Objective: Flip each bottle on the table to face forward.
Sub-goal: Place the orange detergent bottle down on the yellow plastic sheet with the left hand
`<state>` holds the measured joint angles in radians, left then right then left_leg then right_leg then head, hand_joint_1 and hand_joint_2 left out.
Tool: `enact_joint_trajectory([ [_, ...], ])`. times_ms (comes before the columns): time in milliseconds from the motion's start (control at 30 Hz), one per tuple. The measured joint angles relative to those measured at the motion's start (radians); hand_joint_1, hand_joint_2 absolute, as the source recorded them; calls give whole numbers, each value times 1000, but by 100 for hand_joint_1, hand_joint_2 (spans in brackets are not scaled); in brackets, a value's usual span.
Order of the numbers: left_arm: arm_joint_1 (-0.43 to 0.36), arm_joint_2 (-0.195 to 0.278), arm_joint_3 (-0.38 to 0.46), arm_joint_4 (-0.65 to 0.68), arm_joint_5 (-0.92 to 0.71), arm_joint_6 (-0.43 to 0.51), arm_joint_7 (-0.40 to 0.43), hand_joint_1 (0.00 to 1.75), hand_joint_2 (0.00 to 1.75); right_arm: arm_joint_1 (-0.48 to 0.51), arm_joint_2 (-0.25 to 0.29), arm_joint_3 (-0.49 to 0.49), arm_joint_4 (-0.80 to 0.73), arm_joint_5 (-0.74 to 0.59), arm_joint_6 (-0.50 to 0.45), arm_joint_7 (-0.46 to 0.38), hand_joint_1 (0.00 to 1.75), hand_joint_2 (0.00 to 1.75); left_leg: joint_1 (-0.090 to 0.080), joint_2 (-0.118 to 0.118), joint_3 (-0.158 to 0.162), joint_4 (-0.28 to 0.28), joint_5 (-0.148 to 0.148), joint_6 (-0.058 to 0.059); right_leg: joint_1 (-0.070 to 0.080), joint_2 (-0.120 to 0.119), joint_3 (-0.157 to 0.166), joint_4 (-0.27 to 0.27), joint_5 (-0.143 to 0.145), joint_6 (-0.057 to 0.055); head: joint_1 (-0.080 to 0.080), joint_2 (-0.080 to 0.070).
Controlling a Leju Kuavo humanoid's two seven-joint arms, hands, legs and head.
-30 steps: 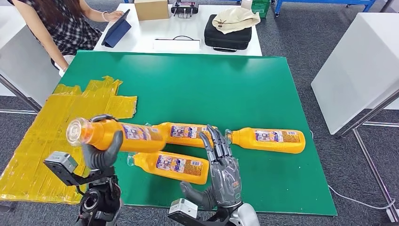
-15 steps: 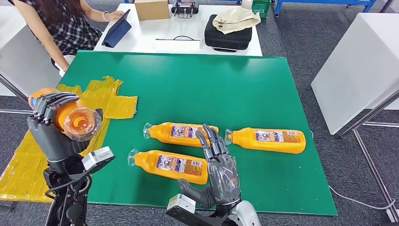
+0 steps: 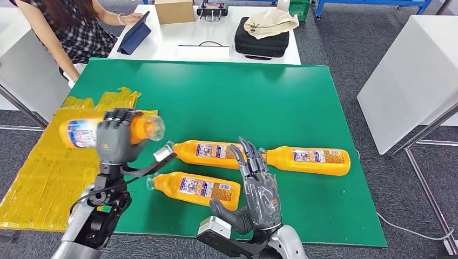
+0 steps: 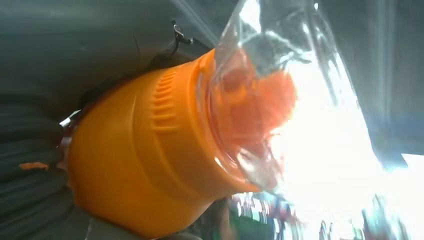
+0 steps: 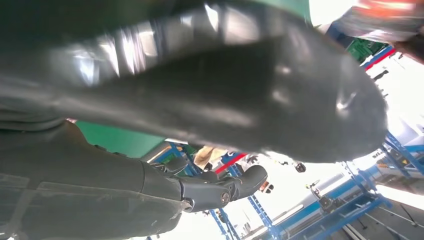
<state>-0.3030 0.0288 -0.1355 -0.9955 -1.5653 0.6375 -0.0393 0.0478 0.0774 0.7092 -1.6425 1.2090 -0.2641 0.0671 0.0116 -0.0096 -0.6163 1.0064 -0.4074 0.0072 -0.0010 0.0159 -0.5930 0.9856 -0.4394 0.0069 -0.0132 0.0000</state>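
orange plastic bottle (image 3: 81, 131) being swung round in the grey left hand (image 3: 115, 141), cap now pointing right instead of toward the camera, held above the green table (image 3: 227, 97)'s left edge; flip partway done. right hand (image 3: 260, 190) hovering open-fingered over three lying bottles (image 3: 195, 189).

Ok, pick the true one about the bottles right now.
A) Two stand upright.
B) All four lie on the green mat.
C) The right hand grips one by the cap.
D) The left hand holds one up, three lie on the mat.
D: the left hand grips an orange bottle in the air, while three bottles lie flat on the green mat; the right hand holds nothing.
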Motion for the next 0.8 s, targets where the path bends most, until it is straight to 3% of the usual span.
enact_joint_trajectory([
  [100,-52,37,-150,209,-3,-47,52,175,175,0,2,0,0,-4,12,-7,0,0,0,1,0,0,0,0,0,2,0,0,0,0,0,0],
  [233,-92,62,-259,382,1,-83,68,175,175,0,4,-1,1,-4,19,-9,0,0,0,2,-1,0,0,0,0,3,-1,0,0,0,0,0],
  [533,-214,84,-282,551,4,-150,136,175,175,4,4,-5,8,-3,30,-4,0,0,1,0,1,-1,-1,-2,1,1,1,0,0,-1,0,0],
  [800,-236,110,-280,588,3,-111,231,175,175,7,4,-6,26,-4,32,-4,0,0,1,0,1,-1,1,-3,1,1,0,1,2,-3,0,0],
])
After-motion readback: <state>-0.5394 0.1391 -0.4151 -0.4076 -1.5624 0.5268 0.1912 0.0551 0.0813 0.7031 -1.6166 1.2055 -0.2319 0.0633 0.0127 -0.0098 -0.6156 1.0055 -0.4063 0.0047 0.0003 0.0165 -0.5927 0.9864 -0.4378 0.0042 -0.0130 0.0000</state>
